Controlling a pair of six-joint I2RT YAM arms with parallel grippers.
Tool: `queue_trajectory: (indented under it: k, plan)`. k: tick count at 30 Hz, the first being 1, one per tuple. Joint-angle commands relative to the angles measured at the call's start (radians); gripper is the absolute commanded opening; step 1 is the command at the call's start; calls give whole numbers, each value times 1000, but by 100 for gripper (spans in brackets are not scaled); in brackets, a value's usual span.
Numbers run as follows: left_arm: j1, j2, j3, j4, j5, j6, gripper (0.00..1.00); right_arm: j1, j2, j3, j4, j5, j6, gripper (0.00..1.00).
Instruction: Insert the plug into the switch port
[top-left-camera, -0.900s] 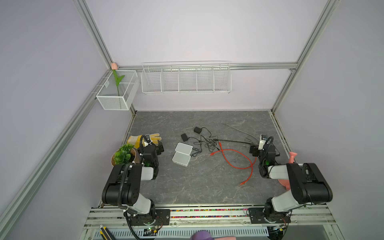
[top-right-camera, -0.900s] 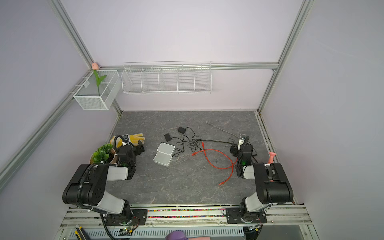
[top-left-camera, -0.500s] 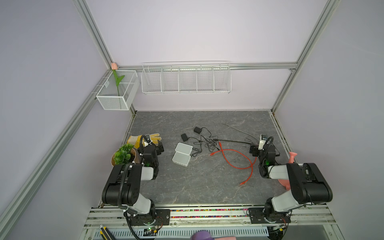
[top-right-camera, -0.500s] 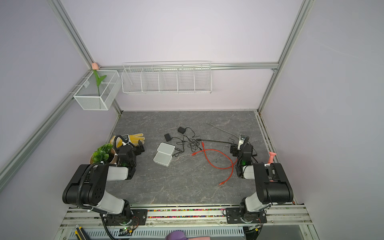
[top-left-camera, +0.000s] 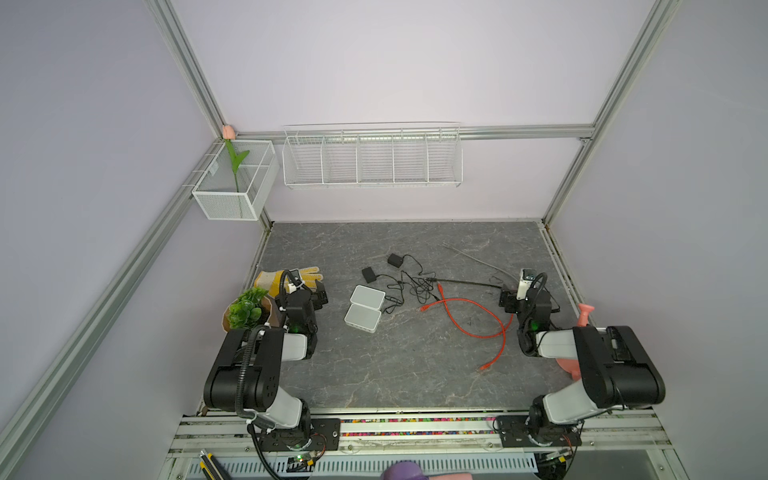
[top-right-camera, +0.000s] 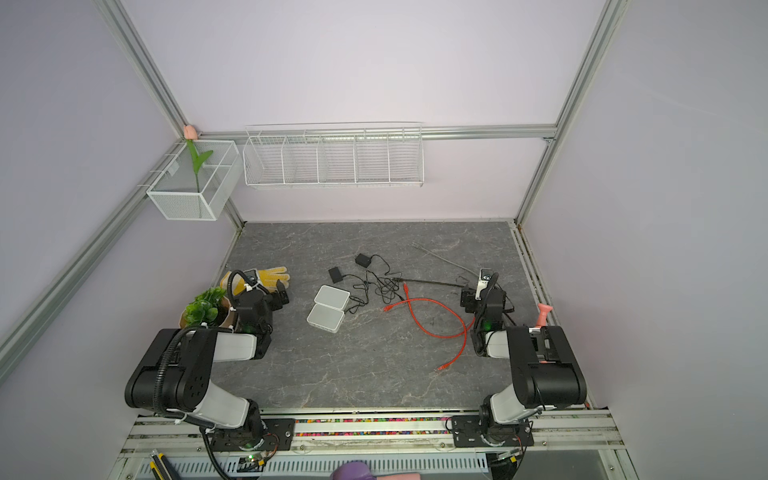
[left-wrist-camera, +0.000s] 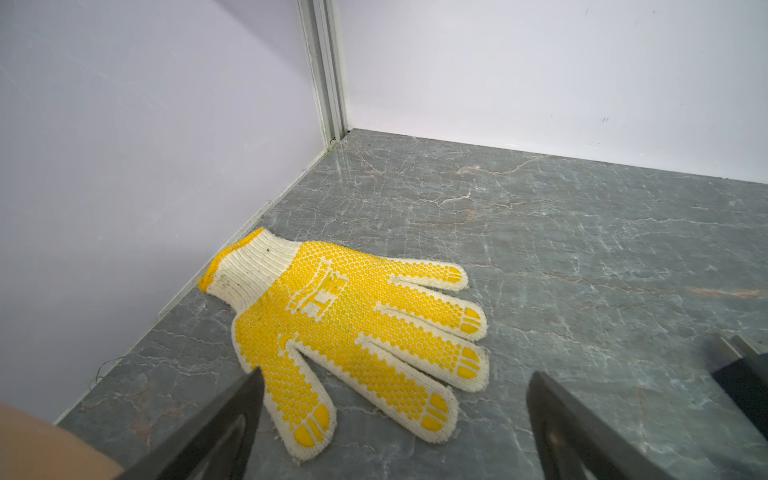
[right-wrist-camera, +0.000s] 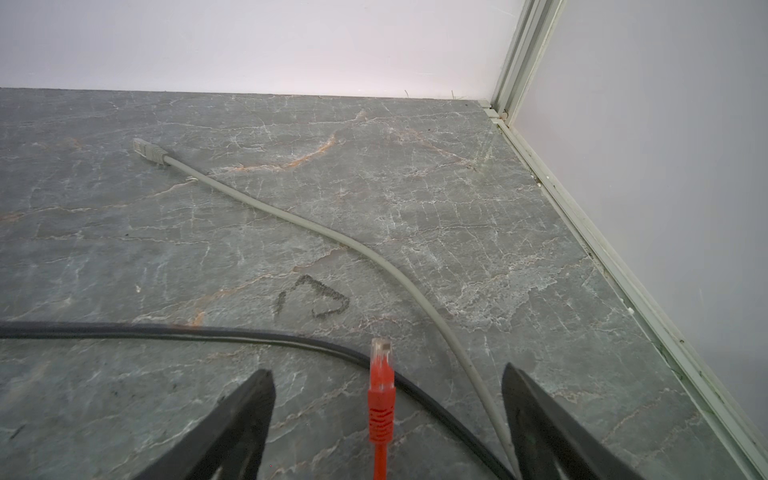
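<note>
Right hand (right-wrist-camera: 387, 371): fingers spread wide, pinching nothing. The red plug (right-wrist-camera: 381, 395) lies between them and touches neither. Its long axis runs straight out along the hand's reach, clear tip away from the wrist, cable trailing back under the hand. My read: lower and close, no wrist roll needed for the grasp.

Just past that, a black cable (right-wrist-camera: 166, 330) crosses side to side beneath the plug. A grey cable (right-wrist-camera: 291, 216) curves in close beside one finger. Risk: the pinch catches grey along with red.

Farther out, red cable loops (top-left-camera: 503, 343) sprawl between this hand and mid counter (top-left-camera: 415, 374). Beyond them is a tangle of thin black leads (top-left-camera: 409, 284), then the white switch boxes (top-left-camera: 366, 296), two of them, touching. Only their lids show from above, so I can't tell which face has the ports.

The boxes sit off to the right hand's left, well apart from it. The plug's axis is roughly square to that line, so it likely needs a turn before insertion, and the loops and leads may drag on the way.

Left hand (left-wrist-camera: 395, 376): also spread and empty, with a yellow glove (left-wrist-camera: 345, 332) just ahead of it. It's nearer the boxes than the right hand, so it could steady one.

Room: the bare counter on the robot's side of the boxes is open. The side rail (right-wrist-camera: 619, 270) is near the right hand. The plant (top-left-camera: 247, 305) and glove crowd the left.
</note>
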Motion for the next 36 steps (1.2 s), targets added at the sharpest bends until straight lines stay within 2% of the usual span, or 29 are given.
queue_trajectory:
  k: [1, 6, 8, 11, 14, 15, 16, 18, 20, 21, 25, 29, 33, 36]
  plan:
    - [4, 11, 24, 29, -16, 13, 100, 5, 7, 12, 33, 8, -18, 89]
    - [-7, -5, -2, 76, -32, 31, 99, 5, 1, 5, 55, 18, -16, 89]
    - [-47, -85, -14, 32, -95, 55, 100, 11, -98, -14, -6, 22, -22, 89]
    - [-68, -232, 24, -162, -90, 81, 99, 33, -302, 25, -227, -17, -55, 89]
    - [-72, -328, 96, -349, -65, 5, 99, 92, -446, 166, -515, -87, -89, 88]
    - [-74, -351, 128, -413, -27, -18, 99, 114, -467, 229, -613, -100, -49, 89]
    - [-81, -366, 162, -475, 7, -48, 99, 121, -468, 297, -735, -100, 49, 89]
    - [-97, -372, 220, -572, 80, -94, 98, 117, -419, 457, -1097, -82, 382, 89]
    - [-118, -357, 289, -673, 143, -149, 97, 108, -317, 531, -1146, -328, 353, 89]
    - [-128, -343, 320, -716, 188, -179, 97, 134, -272, 577, -1177, -374, 358, 88]
    - [-138, -281, 371, -797, 365, -297, 96, 390, -239, 590, -1136, -204, 294, 88]
    - [-138, -227, 357, -800, 458, -393, 95, 514, -91, 717, -1183, -259, 208, 100]
    - [-138, -141, 373, -831, 474, -448, 94, 606, 136, 931, -1309, -264, 122, 83]
    - [-138, -112, 371, -830, 508, -486, 91, 650, 281, 1069, -1366, -259, 107, 73]
